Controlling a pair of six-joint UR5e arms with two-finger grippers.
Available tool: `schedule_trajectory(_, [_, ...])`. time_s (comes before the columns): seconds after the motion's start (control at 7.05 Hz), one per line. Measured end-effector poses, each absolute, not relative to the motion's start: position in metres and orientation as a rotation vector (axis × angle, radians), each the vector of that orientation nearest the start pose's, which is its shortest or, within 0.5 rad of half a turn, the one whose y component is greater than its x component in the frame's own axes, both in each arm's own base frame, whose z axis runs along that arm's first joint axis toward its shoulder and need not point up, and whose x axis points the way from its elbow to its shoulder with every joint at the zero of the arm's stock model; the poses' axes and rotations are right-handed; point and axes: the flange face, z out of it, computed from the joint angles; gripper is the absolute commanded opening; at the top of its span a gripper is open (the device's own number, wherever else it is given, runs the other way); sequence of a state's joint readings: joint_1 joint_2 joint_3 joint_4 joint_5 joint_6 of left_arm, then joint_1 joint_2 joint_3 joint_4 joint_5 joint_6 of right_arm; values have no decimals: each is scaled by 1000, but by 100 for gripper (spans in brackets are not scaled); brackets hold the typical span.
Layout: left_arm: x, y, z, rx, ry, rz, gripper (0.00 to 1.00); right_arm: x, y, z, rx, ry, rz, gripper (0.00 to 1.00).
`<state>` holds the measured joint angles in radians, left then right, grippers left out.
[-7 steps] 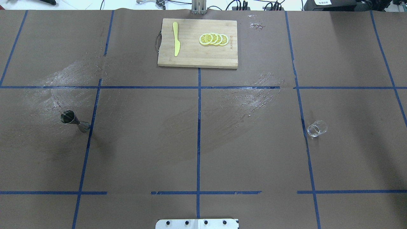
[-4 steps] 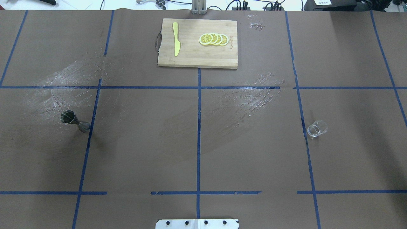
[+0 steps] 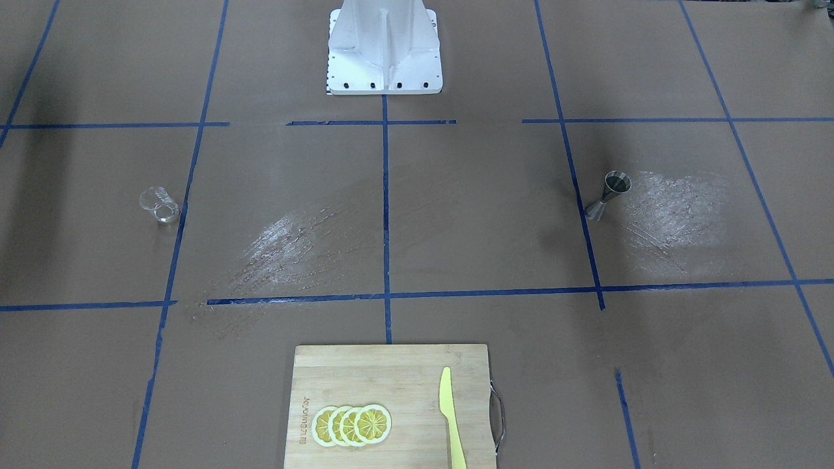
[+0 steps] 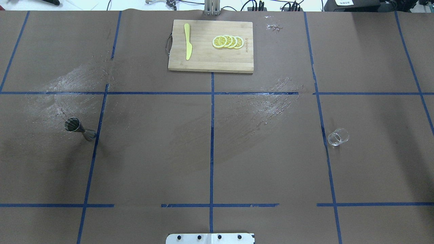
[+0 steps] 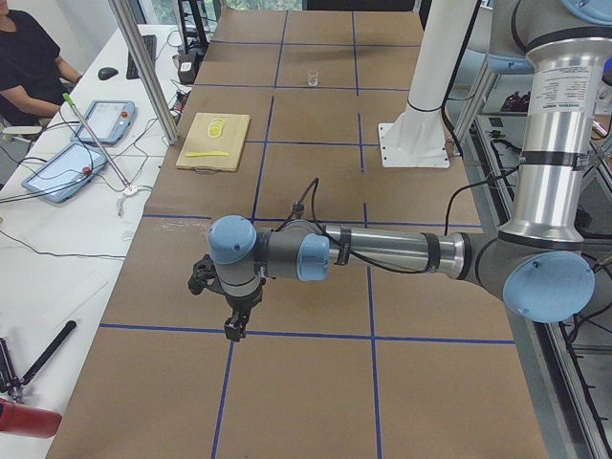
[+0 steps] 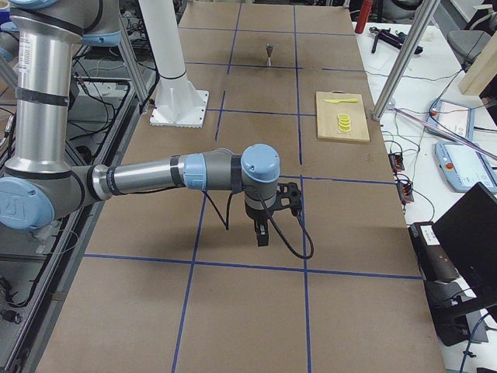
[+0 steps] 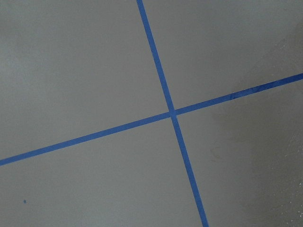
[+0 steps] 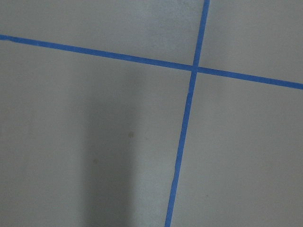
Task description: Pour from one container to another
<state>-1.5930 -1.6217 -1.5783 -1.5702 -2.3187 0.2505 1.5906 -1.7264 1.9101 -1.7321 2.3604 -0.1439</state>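
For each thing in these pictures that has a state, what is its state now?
glass tumbler: upright, untouched, contents unclear.
jigger: upright, untouched.
knife: flat on the cutting board.
lemon slices: overlapping row on the board.
left pincer: pointing down, open or shut unclear.
right pincer: pointing down, open or shut unclear.

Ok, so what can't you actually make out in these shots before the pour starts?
Left gripper and right gripper: shown only in the side views, so open or shut cannot be told.
Glass: too small and clear in every view to show whether it holds liquid.
Jigger: its top cup looks dark from overhead; contents unclear.
Wrist views: only paper and tape; neither glass nor jigger shows.
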Motion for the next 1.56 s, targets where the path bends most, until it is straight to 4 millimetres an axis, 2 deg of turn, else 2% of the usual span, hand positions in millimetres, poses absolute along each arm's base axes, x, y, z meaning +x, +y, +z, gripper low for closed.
schedule_trajectory(0.57, [-75, -521, 637, 172, 742, 116, 100, 79, -419, 586, 62, -811, -53, 100])
schedule_trajectory(0.85, [-76, -521, 637, 141, 750, 21, 100, 80, -425, 591, 69, -812, 15, 100])
schedule_trajectory(1.28, [-76, -521, 635, 135, 752, -5, 100, 81, -440, 645, 140, -818, 104, 100])
schedule_trajectory(1.56, [-76, -522, 632, 140, 752, -4, 100, 81, -446, 649, 134, -826, 153, 100])
